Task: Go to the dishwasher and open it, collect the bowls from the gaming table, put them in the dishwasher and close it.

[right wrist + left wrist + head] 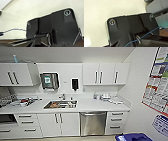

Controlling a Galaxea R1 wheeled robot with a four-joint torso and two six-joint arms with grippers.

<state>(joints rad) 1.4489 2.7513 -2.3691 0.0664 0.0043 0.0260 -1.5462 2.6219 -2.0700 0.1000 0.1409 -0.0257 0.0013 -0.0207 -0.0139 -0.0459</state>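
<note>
Facing kitchen counter (82,105). Dishwasher (93,123) shut, handle (93,114) untouched, set under counter beside sink (60,104) for loading. State of both claws: cannot tell.

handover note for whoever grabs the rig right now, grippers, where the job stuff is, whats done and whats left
Grippers: the wrist views do not show whether either is open or shut.
Dishwasher: straight ahead in the head view, under the white counter, right of the sink and left of a stack of white drawers. Its door is shut, bar handle across the top.
Done: the robot faces the kitchenette, with the dishwasher in sight.
Left: open the dishwasher, fetch the bowls from the gaming table, load them, close the door.
Note: a blue bin stands low on the right.
</note>
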